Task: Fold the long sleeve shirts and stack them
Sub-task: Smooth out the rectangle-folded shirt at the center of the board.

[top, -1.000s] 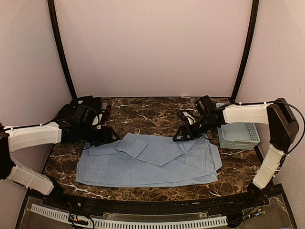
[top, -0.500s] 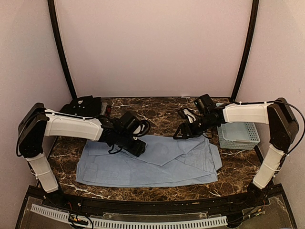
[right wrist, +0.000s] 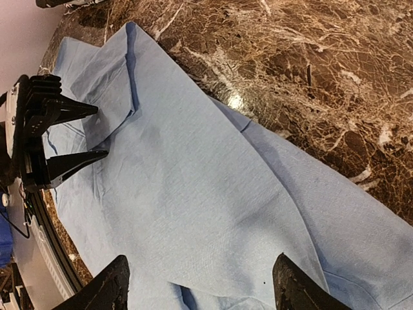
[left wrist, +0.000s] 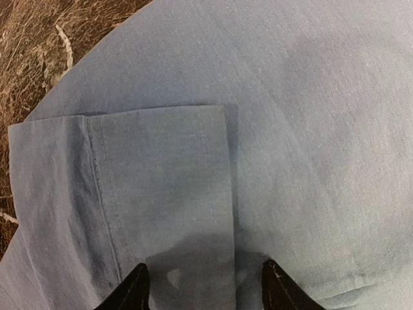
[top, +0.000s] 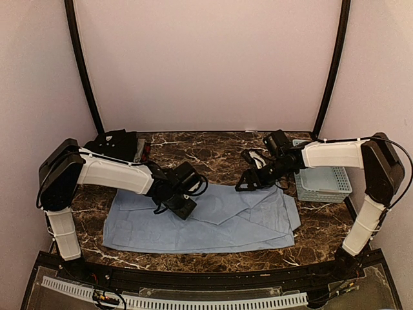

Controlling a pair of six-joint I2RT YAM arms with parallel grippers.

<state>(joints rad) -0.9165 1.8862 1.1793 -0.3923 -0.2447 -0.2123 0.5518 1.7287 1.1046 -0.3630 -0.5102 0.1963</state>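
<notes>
Top external, near edge: the light blue shirt (top: 219, 226) lies spread along the near half of the table (top: 206, 152), with some flaps already turned in.
Left gripper (top: 182, 208): within the last second it has swung in from the left edge to the shirt's left-middle. Its jaws are partly open and hold nothing, straddling a folded-back sleeve cuff (left wrist: 161, 181).
Right gripper (top: 245, 184): almost unmoved, over the shirt's far edge right of centre; jaws wide, empty.
Meaning: probably an approach to the next sleeve fold, with no grip taken yet.
Black shirt (top: 116, 143): bunched at the far-left corner, not yet folded.
Basket (top: 322, 184): at the right edge.
Hidden: the left arm covers the cuff from above. Collar and label cannot be made out, nor whether the fingertips touch cloth.
</notes>
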